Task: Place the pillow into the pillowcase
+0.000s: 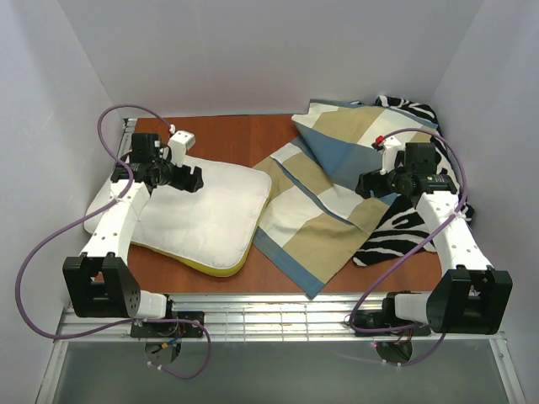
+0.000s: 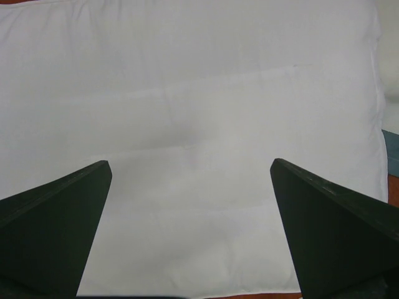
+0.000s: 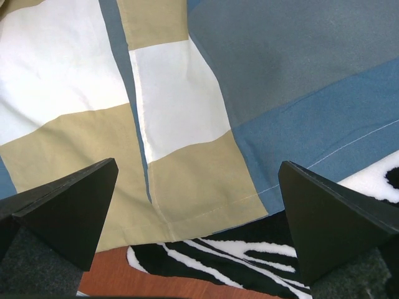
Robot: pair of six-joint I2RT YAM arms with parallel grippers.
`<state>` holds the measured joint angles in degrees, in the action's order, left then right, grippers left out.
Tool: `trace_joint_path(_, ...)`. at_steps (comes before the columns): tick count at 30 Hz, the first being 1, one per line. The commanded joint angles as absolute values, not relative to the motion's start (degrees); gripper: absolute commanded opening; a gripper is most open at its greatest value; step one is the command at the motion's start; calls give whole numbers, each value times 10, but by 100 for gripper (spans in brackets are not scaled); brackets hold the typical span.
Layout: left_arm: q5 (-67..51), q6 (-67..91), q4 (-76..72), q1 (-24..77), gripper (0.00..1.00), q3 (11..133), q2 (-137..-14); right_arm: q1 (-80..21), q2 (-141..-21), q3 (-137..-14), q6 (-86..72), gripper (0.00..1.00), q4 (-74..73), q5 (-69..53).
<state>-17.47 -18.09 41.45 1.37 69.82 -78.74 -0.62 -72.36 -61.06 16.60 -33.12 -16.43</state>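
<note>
White pillow (image 1: 206, 215) lies on the table's (image 1: 223, 139) left half, with the checked pillowcase (image 1: 316, 215) just beside it, overlapping a zebra cloth (image 1: 404, 229). Left tool (image 2: 190, 162) hangs released over the pillow, right tool (image 3: 198, 162) released over the pillowcase.

pillow (image 1: 210, 215): white cloth, matt, smooth with soft creases; yellow cloth along the underside edge. pillowcase (image 1: 320, 210): thin matt woven cloth, stitched seams, fine wrinkles. zebra cloth (image 1: 404, 223): matt, looks slightly plusher. table (image 1: 227, 135): reddish wood-look top, smooth, low sheen. front rail (image 1: 278, 313): bare ribbed metal, satin. left gripper (image 2: 191, 162), right gripper (image 3: 198, 163): matt black plastic jaws.
</note>
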Motion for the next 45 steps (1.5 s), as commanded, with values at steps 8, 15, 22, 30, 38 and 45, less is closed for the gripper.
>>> trace_joint_path(8,-298,-589,602,32,98,783,-821,-5,-734,-620,188,99,-355,-215)
trace_joint_path(15,-286,-834,595,62,98,736,-848,-5,-760,-630,185,99,-359,-221)
trace_joint_path(22,-331,-915,574,64,98,741,-966,-5,-780,-640,184,99,-372,-221)
trace_joint_path(30,-265,-926,394,85,98,597,-1069,-6,-802,-660,194,99,-387,-211)
trace_joint_path(38,-200,-933,408,86,0,568,-1123,-6,-807,-661,207,99,-392,-218)
trace_joint_path(45,-397,-849,579,50,0,734,-1010,-50,-838,-688,196,94,-375,-199)
